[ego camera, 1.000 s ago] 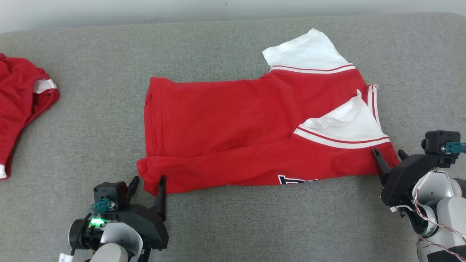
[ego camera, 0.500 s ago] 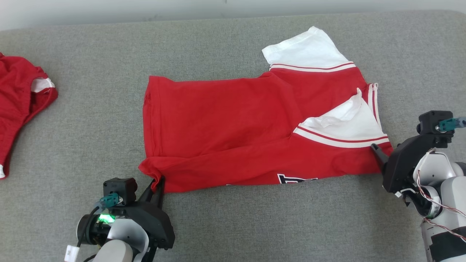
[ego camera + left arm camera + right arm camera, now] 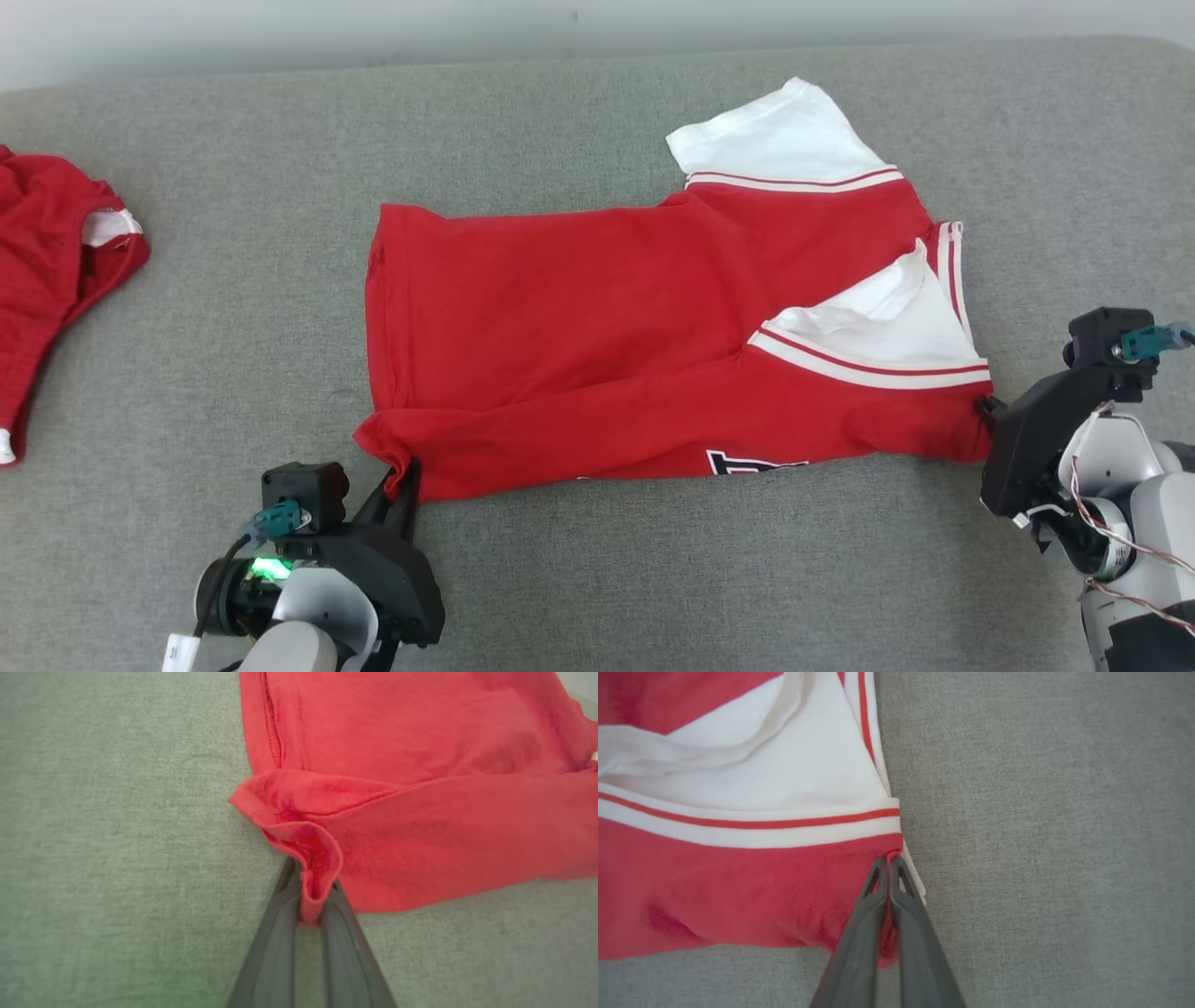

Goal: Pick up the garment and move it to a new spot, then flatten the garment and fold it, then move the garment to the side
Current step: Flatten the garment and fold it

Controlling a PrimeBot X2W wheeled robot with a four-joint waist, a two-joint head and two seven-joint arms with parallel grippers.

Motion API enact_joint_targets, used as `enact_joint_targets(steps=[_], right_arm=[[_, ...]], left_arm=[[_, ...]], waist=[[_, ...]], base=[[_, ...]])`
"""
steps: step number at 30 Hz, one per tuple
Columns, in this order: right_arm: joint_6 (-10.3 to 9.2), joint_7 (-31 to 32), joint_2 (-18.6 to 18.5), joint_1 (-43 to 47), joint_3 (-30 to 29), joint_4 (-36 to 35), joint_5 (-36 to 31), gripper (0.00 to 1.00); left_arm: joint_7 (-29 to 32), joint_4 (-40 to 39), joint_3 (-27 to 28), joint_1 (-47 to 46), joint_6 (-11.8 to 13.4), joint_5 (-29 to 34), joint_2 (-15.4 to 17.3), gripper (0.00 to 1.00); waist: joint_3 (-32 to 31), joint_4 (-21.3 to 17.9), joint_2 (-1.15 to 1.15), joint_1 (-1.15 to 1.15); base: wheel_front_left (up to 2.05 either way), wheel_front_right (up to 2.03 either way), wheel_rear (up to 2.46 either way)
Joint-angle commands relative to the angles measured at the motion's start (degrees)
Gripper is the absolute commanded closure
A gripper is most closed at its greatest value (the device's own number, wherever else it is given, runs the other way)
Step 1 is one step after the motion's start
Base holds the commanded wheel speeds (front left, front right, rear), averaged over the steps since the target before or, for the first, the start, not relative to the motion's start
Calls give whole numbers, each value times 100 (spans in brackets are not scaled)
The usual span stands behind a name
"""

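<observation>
The garment (image 3: pixel 579 317) is a red shirt with white striped sleeves, lying folded lengthwise across the grey surface. My left gripper (image 3: pixel 400 471) is shut on its near left corner. In the left wrist view a red fold of the garment (image 3: pixel 420 826) is pinched between the left gripper's (image 3: pixel 312 896) dark fingers. At the near right corner, just below the white sleeve band, my right gripper (image 3: pixel 985 408) is shut on the fabric. In the right wrist view the right gripper (image 3: pixel 888 861) pinches the red edge of the garment (image 3: pixel 738 877), fingertips together.
A second red garment (image 3: pixel 56 261) lies at the left edge of the grey padded surface (image 3: pixel 233 308). A pale wall runs along the far edge. Bare surface stretches in front of the shirt, between my two arms.
Both grippers have closed on the garment's near corners, the left first and the right after it. The right gripper has also turned slightly at the shirt's corner.
</observation>
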Motion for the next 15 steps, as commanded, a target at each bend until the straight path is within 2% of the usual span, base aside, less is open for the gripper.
enact_joint_targets(steps=[1,12,15], right_arm=[[17,-20,14,86,-7,-19,72,100],[12,-485,-87,1044,-201,-731,311,100],[11,-514,-14,1382,-368,-891,322,100]], left_arm=[[81,161,-51,241,6,-38,38,100],[-141,-109,57,618,78,-179,146,100],[-158,-221,56,816,90,-181,181,100]], waist=[[-43,-6,0,-1],[-426,-36,0,-1],[-515,-49,0,-1]], base=[[0,0,0],[0,0,0],[0,0,0]])
